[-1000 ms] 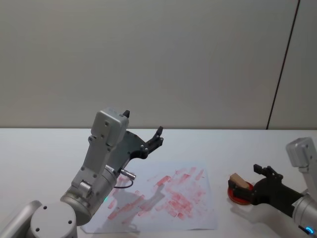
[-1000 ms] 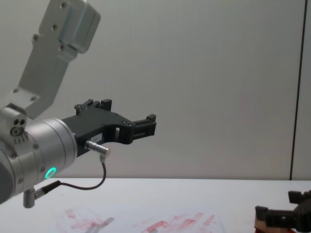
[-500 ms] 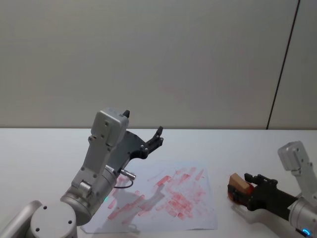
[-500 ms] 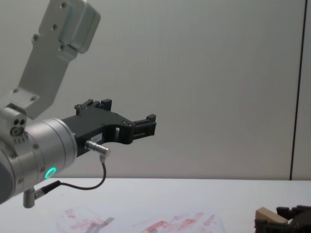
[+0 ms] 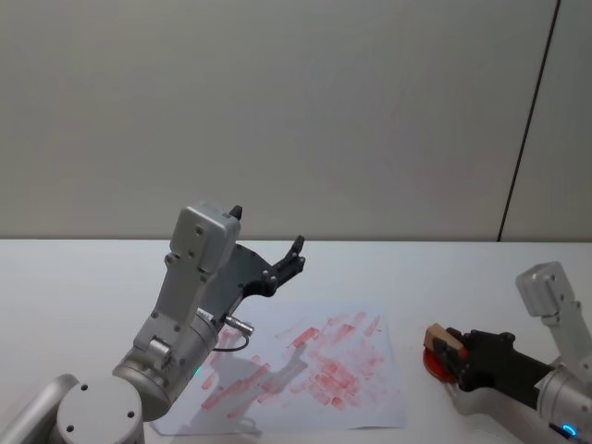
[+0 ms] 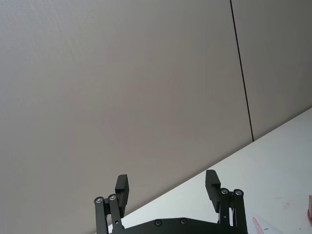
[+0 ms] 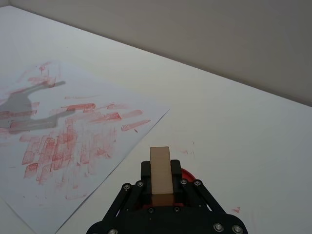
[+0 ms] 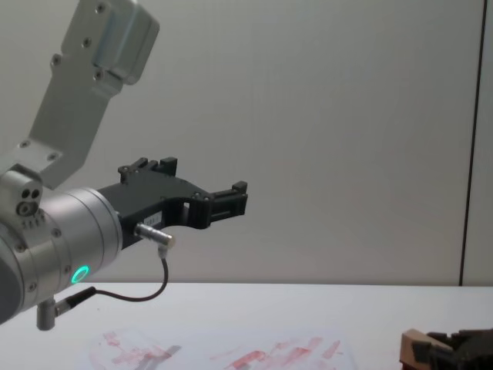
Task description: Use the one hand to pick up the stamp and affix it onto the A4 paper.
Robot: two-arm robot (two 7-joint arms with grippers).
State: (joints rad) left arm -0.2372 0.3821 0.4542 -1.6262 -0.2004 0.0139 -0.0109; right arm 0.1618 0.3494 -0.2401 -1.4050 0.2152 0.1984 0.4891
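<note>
The stamp [image 5: 443, 339], a small tan wooden block, sits between the fingers of my right gripper [image 5: 450, 350], which is shut on it just above the round red ink pad [image 5: 432, 363] at the table's right. In the right wrist view the stamp [image 7: 160, 171] stands upright in the right gripper [image 7: 161, 189], with the ink pad [image 7: 188, 175] behind it. The A4 paper [image 5: 319, 372], white with many red prints, lies to the left of the stamp [image 8: 412, 344]. My left gripper [image 5: 296, 256] hangs open in the air above the paper's far left corner.
The white table [image 5: 83, 277] runs back to a plain grey wall. My left arm's large grey body [image 5: 190, 314] stands over the near left part of the paper and casts a shadow [image 7: 27, 105] on it. Bare tabletop lies between paper and ink pad.
My right gripper has moved down onto the stamp and shut on it, and the stamp has shifted slightly left over the ink pad. The left arm has not moved.
</note>
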